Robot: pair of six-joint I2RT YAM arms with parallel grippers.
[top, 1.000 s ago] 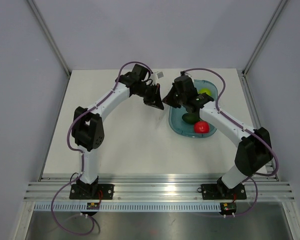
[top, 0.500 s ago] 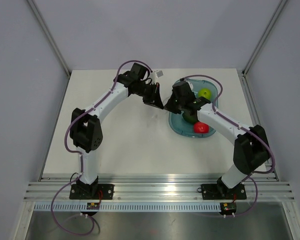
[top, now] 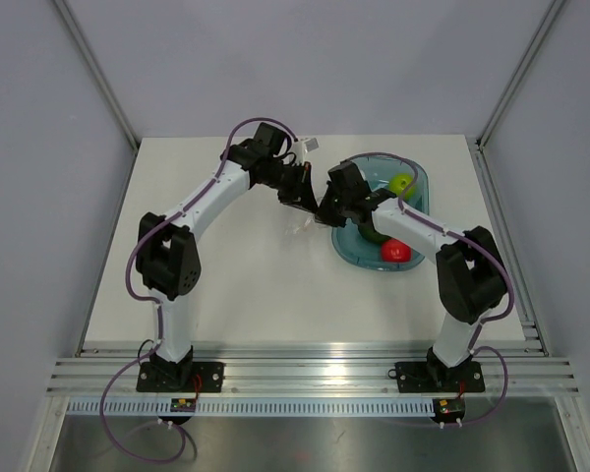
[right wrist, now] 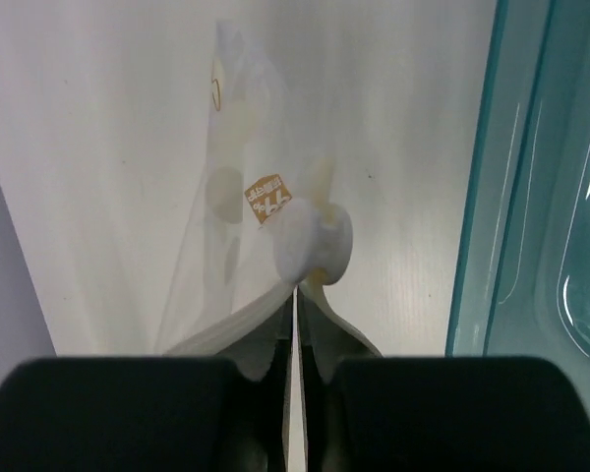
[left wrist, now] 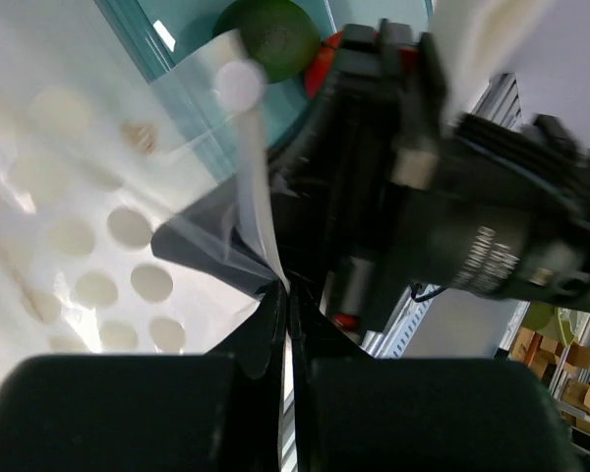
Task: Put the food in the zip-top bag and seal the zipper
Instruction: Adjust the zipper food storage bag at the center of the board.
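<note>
Near the middle of the overhead view my left hand [left wrist: 285, 292] is pinched fully shut on a thin fold of the zip-top bag [left wrist: 88, 226]. The bag is clear, crinkly film printed with pale round dots, and it hangs over the matte white worktop [top: 226, 285]. From the pinch a whitish strip, the zipper [left wrist: 259, 197], runs up towards 11 o'clock in the left wrist view and ends at a round white disc. I cannot tell whether the strip is pressed together.

My right hand [right wrist: 295, 295] sits just beside the left one, at its 3 o'clock in the overhead view. Its fingers are closed flat on another edge of the same film, with no gap between them. A small orange label shows through the plastic just above that pinch.

At 3 o'clock from both hands lies the tray [right wrist: 516, 197], a smooth teal translucent dish with rounded corners. It holds three things. The food [left wrist: 267, 37], a dark green matte oval, is not in the bag. It lies in the tray towards the 9 o'clock rim, partly under the right arm. A glossy lime-green apple [top: 402, 183] is at the tray's 12 o'clock end, and a round red item [top: 395, 251] at its 6 o'clock end.
</note>
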